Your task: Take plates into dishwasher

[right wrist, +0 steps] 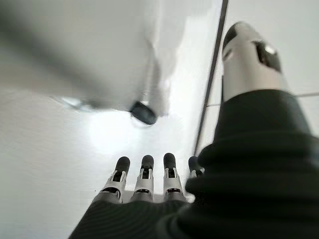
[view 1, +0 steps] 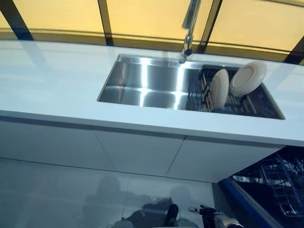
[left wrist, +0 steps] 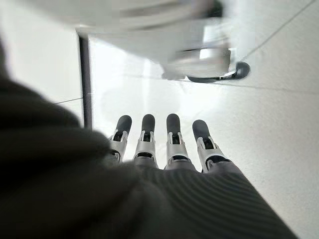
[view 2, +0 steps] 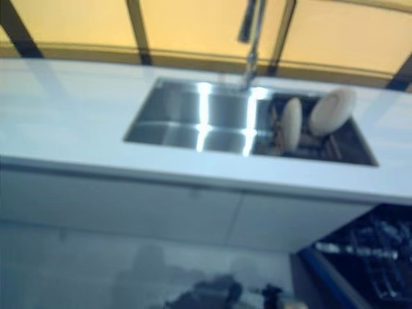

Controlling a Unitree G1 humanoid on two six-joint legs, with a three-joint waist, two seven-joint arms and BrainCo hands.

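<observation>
Two cream plates stand on edge in a dark wire rack (view 1: 237,107) in the right part of the steel sink (view 1: 142,85): a narrow-looking one (view 1: 219,88) and a rounder one (view 1: 248,78) leaning behind it. The open dishwasher's lower rack (view 1: 280,185) shows at the lower right, below the counter. My left hand (left wrist: 173,144) hangs low over the pale floor, fingers straight and empty. My right hand (right wrist: 145,179) also hangs low over the floor, fingers straight and empty. Both hands are far from the plates.
A white countertop (view 1: 47,80) surrounds the sink, with a tall faucet (view 1: 190,23) at its back edge. White cabinet fronts (view 1: 133,152) run below the counter. The dishwasher's blue-edged door (view 1: 247,199) juts out at the lower right.
</observation>
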